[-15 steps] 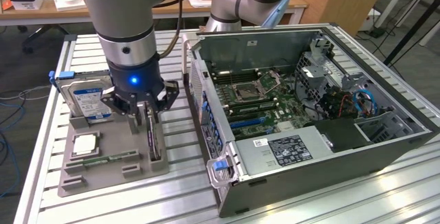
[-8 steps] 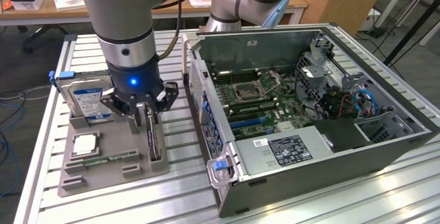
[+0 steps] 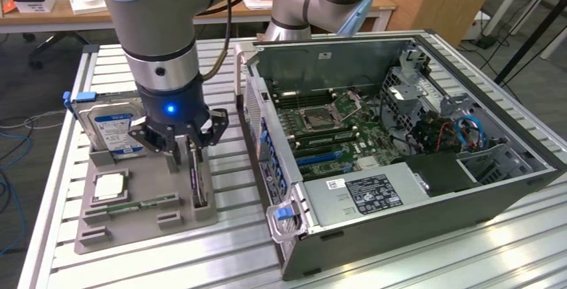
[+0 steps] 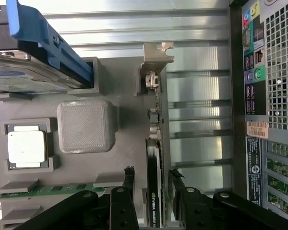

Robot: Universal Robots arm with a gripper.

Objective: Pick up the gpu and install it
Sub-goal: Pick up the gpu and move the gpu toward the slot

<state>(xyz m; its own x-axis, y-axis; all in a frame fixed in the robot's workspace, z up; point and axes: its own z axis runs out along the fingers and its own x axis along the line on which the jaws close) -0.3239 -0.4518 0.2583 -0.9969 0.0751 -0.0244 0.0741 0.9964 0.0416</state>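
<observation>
Here, holds the end effector (image 3: 184, 157) released, jaws wide and clasping nothing, one dark finger on either side of the gpu (image 4: 156, 120). Reads as a lineup for a grasp across the thin faces of the card, judging from that straddle; no contact to be seen at the pads (image 4: 129, 184). Finds the gpu standing on its long edge in a slot of the grey holder tray (image 3: 133, 239), silver bracket (image 4: 156, 57) at the far end from the fingers, probably set upright so that both faces lie open to a pinch from above. Shares the tray with a hard drive (image 3: 111, 129) in a blue carrier, upright just beside, a square processor (image 3: 108, 186) in its pocket and a narrow memory stick (image 3: 133, 204) standing on its long edge. Places the tray on the slotted aluminium counter (image 3: 222, 266), just beside the opened computer case (image 3: 372, 242), motherboard (image 3: 323, 119) exposed upward. Leaves little around the card to foul the fingers: tray ribs low, hard drive near but apart, case wall close on the other side as the nearest obstacle.
</observation>
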